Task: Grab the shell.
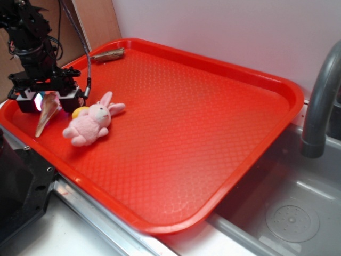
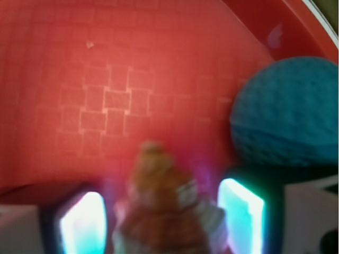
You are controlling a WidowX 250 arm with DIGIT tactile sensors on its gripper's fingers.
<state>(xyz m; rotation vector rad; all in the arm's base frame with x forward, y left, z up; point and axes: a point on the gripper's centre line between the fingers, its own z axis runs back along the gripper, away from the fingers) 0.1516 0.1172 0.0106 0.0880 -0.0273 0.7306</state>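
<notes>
The gripper (image 1: 47, 101) stands at the tray's (image 1: 256, 74) left edge in the exterior view, its black arm rising above it. Between its fingers is the shell (image 1: 47, 113), not yet gripped, wide end between the jaws and its long point angled leftward; whether the tip touches the tray cannot be told from here. The jaws stand wide, still closing around the shell's wide end.

Just right of the gripper lies a yellow piece (image 1: 80, 112), mostly hidden, and touching it the pink bunny (image 1: 90, 124), lying on its back with ears pointing away to the right. Well behind the gripper, against the tray's far rim, rests a brown flat piece (image 1: 108, 54). Far off to the right, beyond the tray, a grey faucet (image 1: 319, 101) curves over a sink (image 1: 298, 213).

In the wrist view the picture is blurred. The left finger (image 2: 82, 225) glows pale at lower left; the shell (image 2: 161, 211) lies in the gap beside it, tan and cream; then the right finger (image 2: 241, 214). The pads do not yet press the shell's sides. Right of that finger sits a blue ball (image 2: 288, 114), close by the tray rim (image 2: 312, 26).
</notes>
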